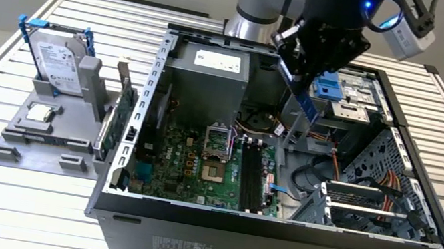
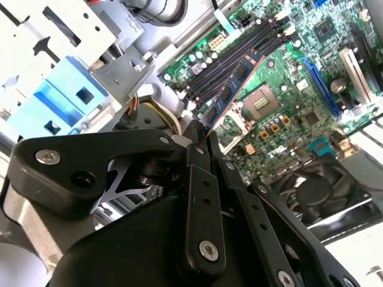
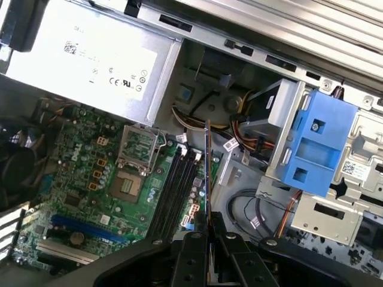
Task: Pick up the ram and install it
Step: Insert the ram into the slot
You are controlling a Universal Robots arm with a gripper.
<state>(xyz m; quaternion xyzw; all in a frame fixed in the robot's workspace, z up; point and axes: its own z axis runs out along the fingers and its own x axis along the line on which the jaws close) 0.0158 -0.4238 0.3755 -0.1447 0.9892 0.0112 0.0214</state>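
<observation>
My gripper [image 1: 296,75] hangs over the far right part of the open computer case [image 1: 142,118] and is shut on the ram [image 1: 304,102], a thin blue-edged stick that slants down from the fingers. In the second wrist view the ram [image 2: 232,89] sticks out from the gripper [image 2: 201,136] over the long black memory slots [image 2: 239,57] of the green motherboard [image 2: 299,89]. In the first wrist view the ram [image 3: 207,167] shows edge-on above the gripper [image 3: 207,222], just beside the slots [image 3: 173,191]. It is held above the board, not touching a slot.
A grey power supply [image 1: 208,71] fills the case's far corner, and a blue drive caddy [image 1: 329,88] sits close to the gripper. Cables and a drive cage [image 1: 382,192] crowd the exterior view's right. Outside the case, a hard drive [image 1: 61,64] and a green card [image 1: 119,121] stand in a grey holder.
</observation>
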